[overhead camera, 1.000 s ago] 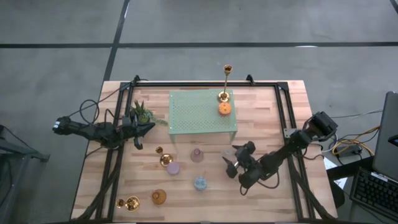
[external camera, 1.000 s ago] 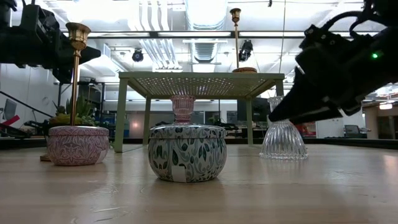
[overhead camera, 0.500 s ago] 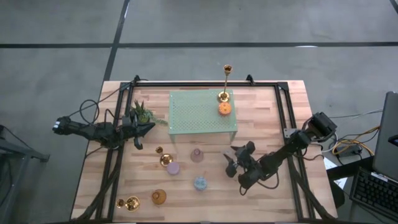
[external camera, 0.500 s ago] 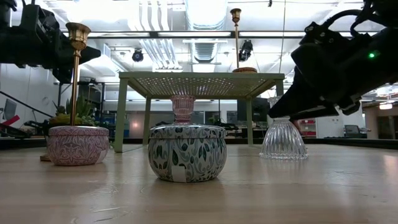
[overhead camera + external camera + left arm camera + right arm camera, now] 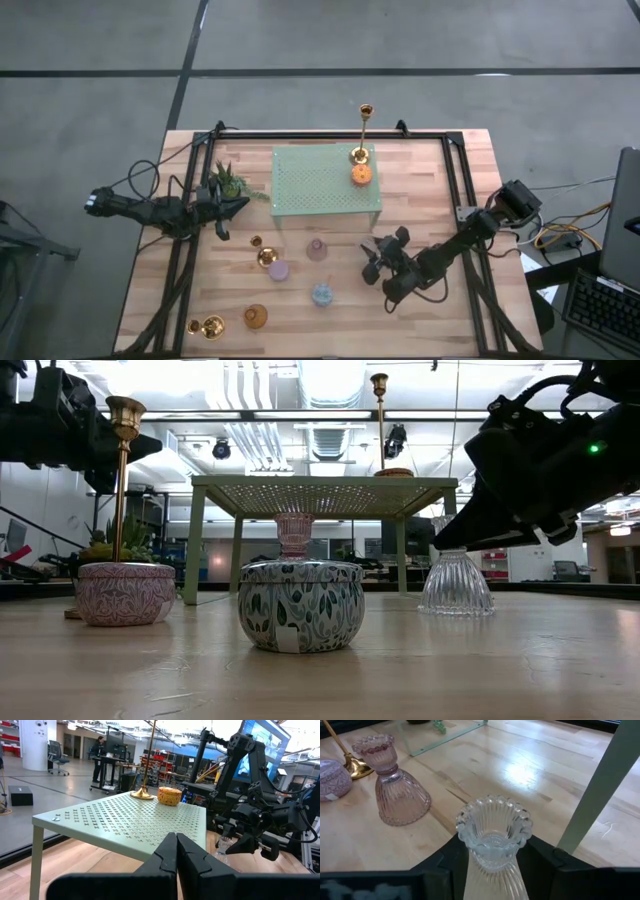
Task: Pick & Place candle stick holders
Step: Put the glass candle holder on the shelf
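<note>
Clear glass holder (image 5: 492, 845), upright on the wooden table (image 5: 470, 180) just beside the near right leg of the pale green perforated stand (image 5: 325, 180); long axis vertical. The right gripper (image 5: 374, 262) sits at the holder, fingers (image 5: 445, 860) spread to either side of its neck; contact cannot be confirmed, so the grasp is judged not yet closed. The right arm is much the nearer. The left gripper (image 5: 176, 855), fingers pressed together, waits off the stand's left side, near the potted plant (image 5: 226, 182).

The right wrist view shows the holder between the fingers, and a pink glass holder (image 5: 395, 785) beside it. The low view shows its base (image 5: 455, 592) resting on the table. From above, the gripper partly hides it.
</note>
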Robot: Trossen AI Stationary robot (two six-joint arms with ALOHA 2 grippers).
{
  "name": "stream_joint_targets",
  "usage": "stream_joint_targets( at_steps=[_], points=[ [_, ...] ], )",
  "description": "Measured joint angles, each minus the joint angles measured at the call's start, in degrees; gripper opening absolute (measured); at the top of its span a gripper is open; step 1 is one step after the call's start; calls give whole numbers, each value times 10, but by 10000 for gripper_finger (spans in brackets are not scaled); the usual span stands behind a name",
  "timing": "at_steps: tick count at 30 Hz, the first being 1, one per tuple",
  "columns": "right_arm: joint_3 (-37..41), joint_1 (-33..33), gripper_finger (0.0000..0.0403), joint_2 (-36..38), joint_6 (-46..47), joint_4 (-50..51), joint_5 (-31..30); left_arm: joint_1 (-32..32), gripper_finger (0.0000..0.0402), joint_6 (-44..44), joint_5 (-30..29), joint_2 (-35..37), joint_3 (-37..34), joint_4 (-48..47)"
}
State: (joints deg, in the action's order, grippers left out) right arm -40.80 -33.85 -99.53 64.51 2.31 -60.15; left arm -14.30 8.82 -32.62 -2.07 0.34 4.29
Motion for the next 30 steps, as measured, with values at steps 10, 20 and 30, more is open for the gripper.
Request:
stream_joint_targets(
  at_steps=[10,20,30],
  points=[
    [0,0,126,0,-4,-5,1,0,3,0,0,0,0,0],
    [0,0,112,0,-49,-49,0,0,3,0,0,0,0,0],
    [0,0,109,6,-117,-126,-14,0,3,0,0,0,0,0]
  ],
)
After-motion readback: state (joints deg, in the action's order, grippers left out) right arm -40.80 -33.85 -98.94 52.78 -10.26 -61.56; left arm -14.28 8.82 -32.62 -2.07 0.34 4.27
